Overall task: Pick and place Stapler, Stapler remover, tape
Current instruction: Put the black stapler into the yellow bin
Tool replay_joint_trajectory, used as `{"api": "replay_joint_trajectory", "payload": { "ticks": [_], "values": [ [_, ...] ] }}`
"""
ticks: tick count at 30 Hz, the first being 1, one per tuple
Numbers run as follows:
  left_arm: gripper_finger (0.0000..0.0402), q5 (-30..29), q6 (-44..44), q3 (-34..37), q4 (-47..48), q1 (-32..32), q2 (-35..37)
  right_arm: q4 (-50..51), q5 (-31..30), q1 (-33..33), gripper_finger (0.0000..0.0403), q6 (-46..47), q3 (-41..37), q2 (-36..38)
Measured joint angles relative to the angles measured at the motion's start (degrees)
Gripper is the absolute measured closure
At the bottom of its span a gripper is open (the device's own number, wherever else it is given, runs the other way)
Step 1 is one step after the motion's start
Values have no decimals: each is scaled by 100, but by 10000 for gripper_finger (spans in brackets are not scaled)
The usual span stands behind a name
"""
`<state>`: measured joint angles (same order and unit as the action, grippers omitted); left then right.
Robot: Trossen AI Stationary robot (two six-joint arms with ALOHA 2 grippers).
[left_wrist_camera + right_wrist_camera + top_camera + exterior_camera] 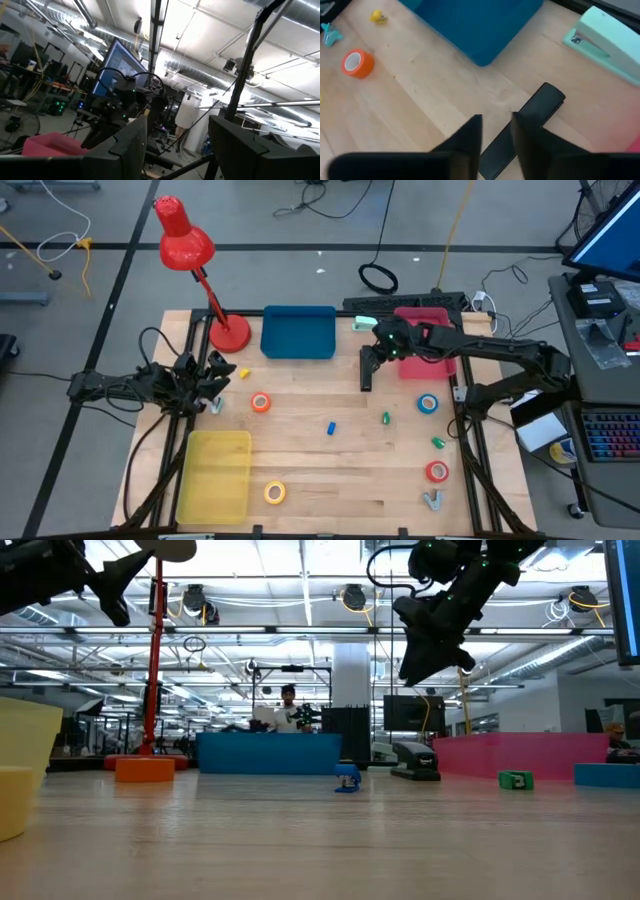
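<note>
just right of centre, the right gripper (496, 131) hangs slightly parted above the black stapler (522, 127) on the surface (330, 470). at left, the left gripper (212, 380) waits half open, holding nothing.

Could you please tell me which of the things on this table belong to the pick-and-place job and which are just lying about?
Job: black stapler, mint stapler, grey staple remover, orange tape, yellow tape, blue tape, red tape.
Lying about: red lamp, small blue bit, green bit, yellow bit.
</note>
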<state>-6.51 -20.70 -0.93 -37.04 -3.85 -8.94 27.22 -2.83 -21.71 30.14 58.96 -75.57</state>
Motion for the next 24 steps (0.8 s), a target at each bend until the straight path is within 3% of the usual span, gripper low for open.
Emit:
{"api": "replay_joint_trajectory", "payload": {
  "ticks": [6,11,16,24],
  "values": [
    [190,-223,-1,0,0,1,2,-16,-11,-47,185,70,0,-53],
    [190,-527,-3,0,-1,-1,2,-159,-9,-47,132,69,-7,-364],
    [190,-650,-3,0,2,-1,-1,-388,-130,-86,114,-43,-8,-764],
    [190,-710,-5,0,0,2,-1,-485,-160,-325,118,-73,-7,-1201]
  ]
}}
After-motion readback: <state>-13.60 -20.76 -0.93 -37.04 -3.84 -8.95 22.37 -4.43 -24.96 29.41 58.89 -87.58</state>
